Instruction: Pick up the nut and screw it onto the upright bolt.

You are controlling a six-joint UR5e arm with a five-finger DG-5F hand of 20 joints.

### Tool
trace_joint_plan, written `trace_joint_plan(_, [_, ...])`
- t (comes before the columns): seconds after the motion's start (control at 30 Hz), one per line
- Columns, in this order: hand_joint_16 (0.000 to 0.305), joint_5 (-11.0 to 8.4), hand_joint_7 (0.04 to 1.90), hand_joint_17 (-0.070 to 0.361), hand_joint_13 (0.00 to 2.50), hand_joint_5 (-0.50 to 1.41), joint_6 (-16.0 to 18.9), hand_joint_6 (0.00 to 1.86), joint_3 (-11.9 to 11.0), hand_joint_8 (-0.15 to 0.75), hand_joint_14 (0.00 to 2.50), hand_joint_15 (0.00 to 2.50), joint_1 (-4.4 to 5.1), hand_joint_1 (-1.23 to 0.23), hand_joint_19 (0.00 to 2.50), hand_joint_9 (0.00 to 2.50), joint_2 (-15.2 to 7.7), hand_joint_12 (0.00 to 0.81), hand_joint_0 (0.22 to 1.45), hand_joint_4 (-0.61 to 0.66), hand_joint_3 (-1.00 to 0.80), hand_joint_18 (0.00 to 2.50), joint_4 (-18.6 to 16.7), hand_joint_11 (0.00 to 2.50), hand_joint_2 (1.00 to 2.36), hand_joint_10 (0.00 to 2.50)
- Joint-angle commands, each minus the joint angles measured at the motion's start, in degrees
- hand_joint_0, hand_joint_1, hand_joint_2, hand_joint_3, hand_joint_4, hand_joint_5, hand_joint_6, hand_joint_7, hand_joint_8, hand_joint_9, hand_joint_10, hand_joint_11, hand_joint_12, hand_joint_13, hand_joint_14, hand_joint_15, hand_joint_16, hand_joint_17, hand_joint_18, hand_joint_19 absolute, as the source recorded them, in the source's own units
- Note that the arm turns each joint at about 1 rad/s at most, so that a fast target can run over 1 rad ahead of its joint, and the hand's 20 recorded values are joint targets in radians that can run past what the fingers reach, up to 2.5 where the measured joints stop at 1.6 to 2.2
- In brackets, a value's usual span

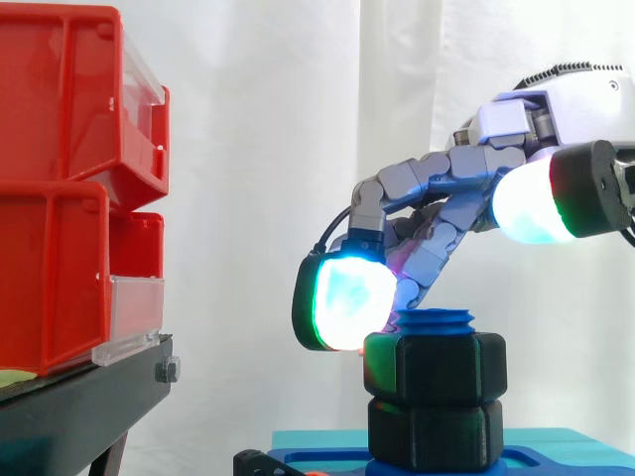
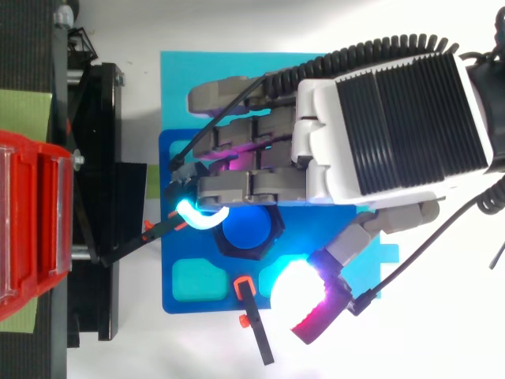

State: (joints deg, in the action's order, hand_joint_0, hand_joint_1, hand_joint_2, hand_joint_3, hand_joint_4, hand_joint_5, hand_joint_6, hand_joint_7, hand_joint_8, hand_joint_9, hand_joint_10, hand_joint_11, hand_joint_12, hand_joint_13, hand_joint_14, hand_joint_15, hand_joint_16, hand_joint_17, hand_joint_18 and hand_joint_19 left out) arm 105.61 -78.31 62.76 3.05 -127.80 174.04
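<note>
Begins far left with the stacked red bins [image 1: 55, 198] on the black stand [image 1: 79, 397], well apart from the work. Then the robot hand [image 1: 466, 164], in from the right above the blue fixture plate [image 2: 170, 300]: spread, not pinching, with fingers bent down and the thumb pad [image 1: 531, 203] held high and well clear. Rests one cyan fingertip pad [image 1: 342, 302] against the upper left flank of the black hex nut [image 1: 437, 362]. Finds that nut already on the upright blue bolt [image 1: 435, 319], threaded tip just proud of its top, directly above a second black hex piece [image 1: 435, 431]. Looks like stiff, light plastic with smooth flats, likely slippery under a single pad. Best taken across two opposite flats, thumb against fingers, for turning.
</note>
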Motion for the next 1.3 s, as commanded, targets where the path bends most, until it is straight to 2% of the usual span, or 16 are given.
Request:
trace_joint_plan(0.0, [0.029,0.13,1.36,0.064,0.60,-0.04,0.00,0.50,0.00,0.255,0.00,0.00,-0.15,-0.23,0.00,0.84,0.00,0.267,0.51,0.20,-0.50,0.21,-0.02,0.00,1.00,0.00])
trace_joint_plan(0.27, [0.028,0.83,1.49,0.063,0.62,-0.03,0.00,0.50,0.00,0.261,0.00,0.00,-1.12,-0.23,0.00,0.87,0.00,0.264,0.51,0.19,-0.50,0.23,-0.10,0.00,1.00,0.00])
trace_joint_plan(0.57, [0.025,1.27,1.35,0.056,0.72,-0.01,0.00,0.64,0.00,0.275,0.00,0.00,-1.73,-0.26,0.00,1.06,0.00,0.234,0.52,0.14,-0.50,0.33,0.07,0.00,1.00,0.00])
trace_joint_plan(0.9, [0.021,1.71,1.42,0.047,0.87,0.04,0.00,0.61,0.00,0.261,0.00,0.00,-2.08,-0.28,0.00,1.21,0.00,0.203,0.53,0.10,-0.50,0.45,0.07,0.00,1.00,0.00])
trace_joint_plan(1.07, [0.018,1.97,1.39,0.042,0.90,0.04,0.00,0.63,0.00,0.259,0.00,0.00,-2.26,-0.28,0.00,1.28,0.00,0.191,0.54,0.07,-0.50,0.51,-0.10,0.00,1.00,0.00])
trace_joint_plan(1.13, [0.018,2.15,1.42,0.041,0.90,0.05,0.00,0.61,0.08,0.261,0.00,0.00,-2.35,-0.28,0.00,1.28,0.00,0.191,0.54,0.08,-0.50,0.53,-0.02,0.00,1.00,0.00])
trace_joint_plan(1.2, [0.019,2.24,1.56,0.043,0.88,0.05,0.00,0.52,0.08,0.262,0.00,0.00,-2.43,-0.28,0.00,1.25,0.00,0.196,0.54,0.15,-0.50,0.51,-0.10,0.00,1.00,0.00])
trace_joint_plan(1.23, [0.020,2.24,1.56,0.044,0.87,0.04,0.00,0.50,0.00,0.263,0.00,0.00,-2.43,-0.28,0.00,1.24,0.00,0.196,0.54,0.18,-0.50,0.51,-0.10,0.00,1.00,0.00])
trace_joint_plan(1.27, [0.021,2.15,1.47,0.048,0.86,0.02,0.00,0.50,0.00,0.266,0.00,0.00,-2.43,-0.28,0.00,1.21,0.00,0.203,0.53,0.20,-0.50,0.49,-0.10,0.00,1.00,0.00])
